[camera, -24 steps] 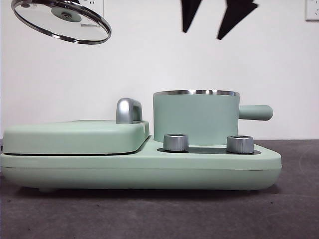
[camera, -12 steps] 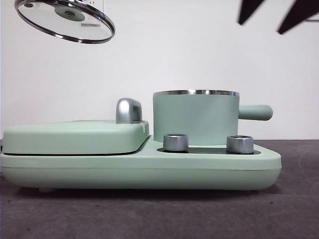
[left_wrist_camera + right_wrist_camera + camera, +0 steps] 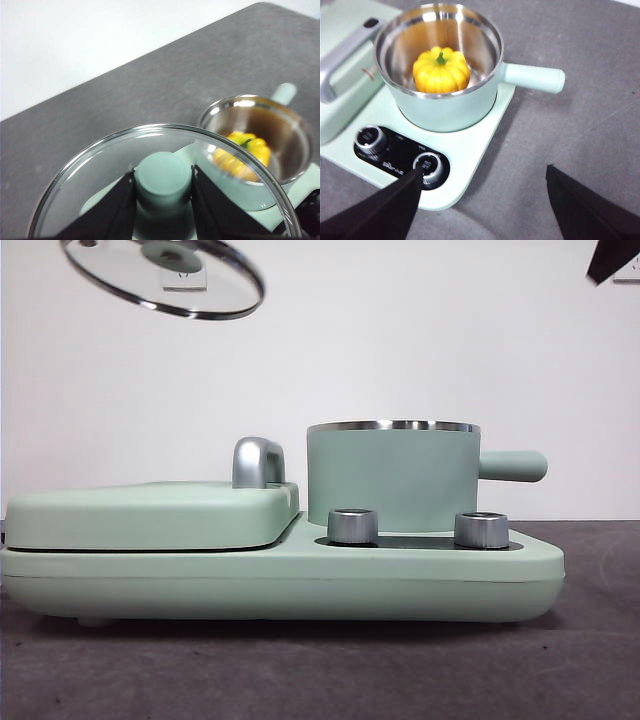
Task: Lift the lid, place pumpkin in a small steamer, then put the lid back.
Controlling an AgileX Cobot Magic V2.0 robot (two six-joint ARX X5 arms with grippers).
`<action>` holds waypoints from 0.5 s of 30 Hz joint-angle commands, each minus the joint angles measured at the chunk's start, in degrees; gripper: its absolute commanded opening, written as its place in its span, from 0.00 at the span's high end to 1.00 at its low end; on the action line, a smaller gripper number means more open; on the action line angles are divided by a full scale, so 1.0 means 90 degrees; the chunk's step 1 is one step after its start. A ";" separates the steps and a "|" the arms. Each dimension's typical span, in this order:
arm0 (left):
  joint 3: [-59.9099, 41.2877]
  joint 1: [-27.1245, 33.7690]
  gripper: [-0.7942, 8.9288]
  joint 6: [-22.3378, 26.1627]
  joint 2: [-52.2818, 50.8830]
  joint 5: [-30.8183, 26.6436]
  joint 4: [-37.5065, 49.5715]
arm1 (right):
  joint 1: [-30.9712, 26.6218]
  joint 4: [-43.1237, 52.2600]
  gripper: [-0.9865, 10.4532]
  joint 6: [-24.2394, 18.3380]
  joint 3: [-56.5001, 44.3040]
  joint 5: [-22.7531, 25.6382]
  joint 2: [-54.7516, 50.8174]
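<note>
The yellow-orange pumpkin (image 3: 441,70) sits inside the small steamer (image 3: 447,107), a mint-green pot with a steel rim and a stubby side handle (image 3: 512,466). High above the cooker at the upper left, the glass lid (image 3: 165,278) hangs tilted, held by its mint knob (image 3: 163,179) in my left gripper (image 3: 163,187). Through the lid the pumpkin (image 3: 244,155) shows in the open pot (image 3: 260,145). My right gripper (image 3: 482,187) is open and empty above the table beside the pot, and only a black tip (image 3: 608,260) of it shows at the top right corner.
The steamer stands on a wide mint cooker base (image 3: 280,575) with two silver knobs (image 3: 353,526). A flat mint griddle cover (image 3: 150,512) with a silver handle (image 3: 256,462) takes up the base's left half. Dark grey table (image 3: 600,90) surrounds it.
The held lid has drifted right towards the pot. The right gripper has pulled away to the right, leaving only a tip in the front view's top corner.
</note>
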 commanded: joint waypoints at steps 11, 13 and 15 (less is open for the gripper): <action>0.0121 -0.1008 0.91 -0.0498 0.0809 0.0039 0.1571 | 0.0046 -0.0551 0.58 0.0415 -0.0092 0.0362 -0.1061; 0.0121 -0.1137 0.91 -0.0651 0.1001 0.0039 0.1887 | 0.0049 -0.0588 0.58 0.0415 -0.0092 0.0357 -0.1095; 0.0121 -0.1270 0.91 -0.0731 0.1217 0.0039 0.2237 | 0.0049 -0.0619 0.58 0.0415 -0.0092 0.0357 -0.1095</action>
